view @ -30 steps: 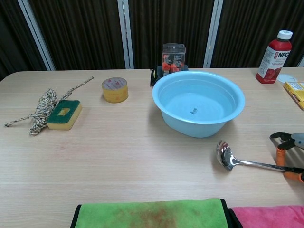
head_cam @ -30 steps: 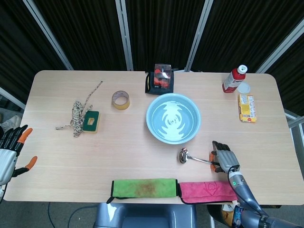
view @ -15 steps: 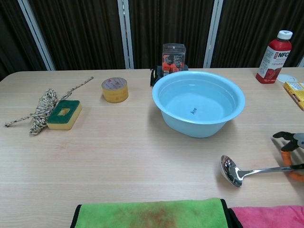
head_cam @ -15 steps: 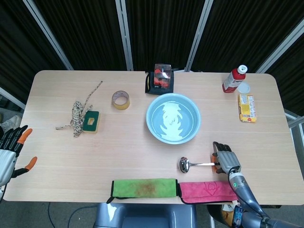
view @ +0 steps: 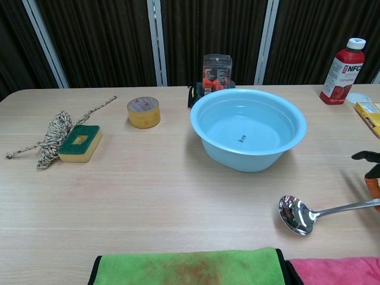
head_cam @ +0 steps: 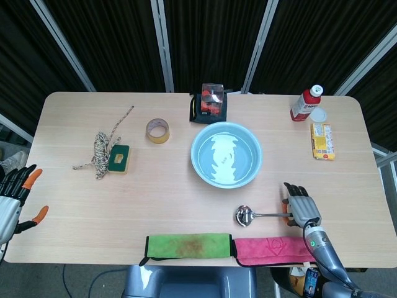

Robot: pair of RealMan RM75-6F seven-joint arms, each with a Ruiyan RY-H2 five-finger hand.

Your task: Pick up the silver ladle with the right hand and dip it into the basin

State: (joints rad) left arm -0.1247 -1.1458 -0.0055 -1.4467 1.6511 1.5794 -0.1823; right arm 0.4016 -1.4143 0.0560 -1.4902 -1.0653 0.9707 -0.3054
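The silver ladle (head_cam: 245,215) (view: 297,215) lies just in front of the light blue basin (head_cam: 226,154) (view: 248,127), which holds water. Its bowl is low over the table and its handle points right. My right hand (head_cam: 302,210) (view: 370,172) grips the far end of that handle near the table's front right; the chest view shows only its fingertips at the frame edge. Off the table's left front corner, my left hand (head_cam: 12,198) hangs with fingers spread and holds nothing.
A green cloth (head_cam: 188,244) and a pink cloth (head_cam: 270,251) lie along the front edge, just below the ladle. Behind the basin stands a clear box (head_cam: 212,102). Tape roll (head_cam: 157,130), sponge (head_cam: 118,158) and rope (head_cam: 99,152) sit left; bottle (head_cam: 306,103) and yellow packet (head_cam: 322,140) right.
The ladle has slid toward the front edge and swung so its handle points right. My right hand has shifted slightly right with the handle. The left hand is unchanged.
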